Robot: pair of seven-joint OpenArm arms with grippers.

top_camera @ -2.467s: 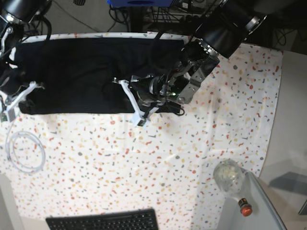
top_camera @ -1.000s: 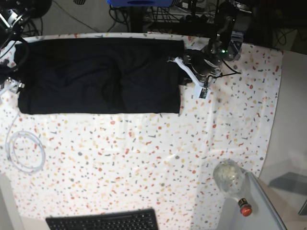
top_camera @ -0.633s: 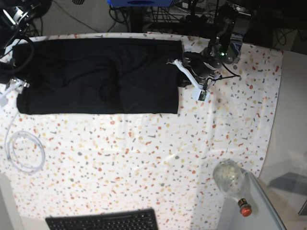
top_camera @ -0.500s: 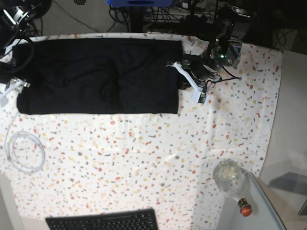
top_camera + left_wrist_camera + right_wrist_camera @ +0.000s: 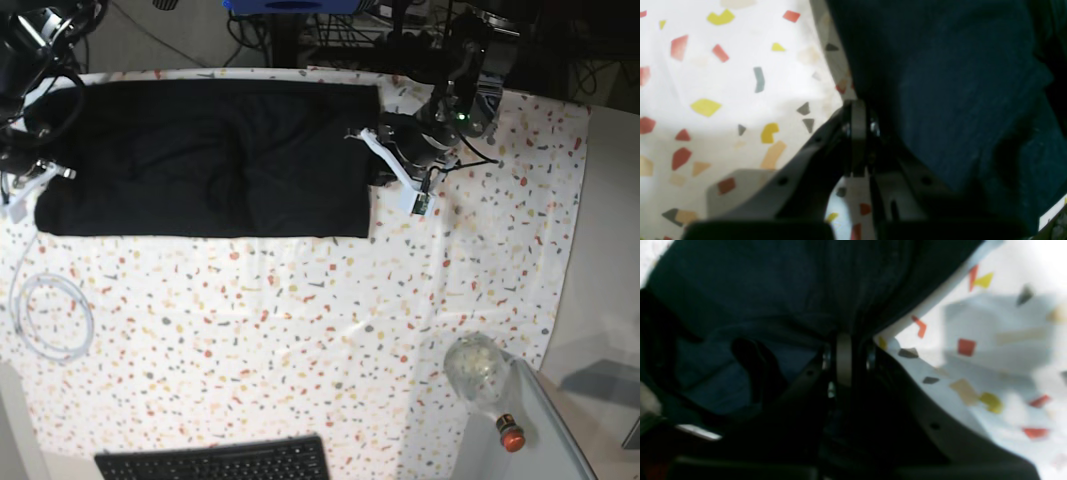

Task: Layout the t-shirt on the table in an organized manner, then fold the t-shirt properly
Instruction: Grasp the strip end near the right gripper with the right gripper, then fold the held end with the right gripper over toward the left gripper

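The jaws of the left gripper (image 5: 858,133) are pressed together on the side edge of the t-shirt (image 5: 210,155), and the jaws of the right gripper (image 5: 844,360) are closed on dark cloth at its opposite edge. The t-shirt is laid flat as a long black band across the far part of the table (image 5: 320,330). A keyboard (image 5: 215,460), a coiled white cable (image 5: 52,318) and a clear bottle (image 5: 482,378) are set well apart from it.

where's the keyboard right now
In the base view the black keyboard lies at the bottom edge, left of centre, on the speckled table, well below the t-shirt and right of the white cable loop.
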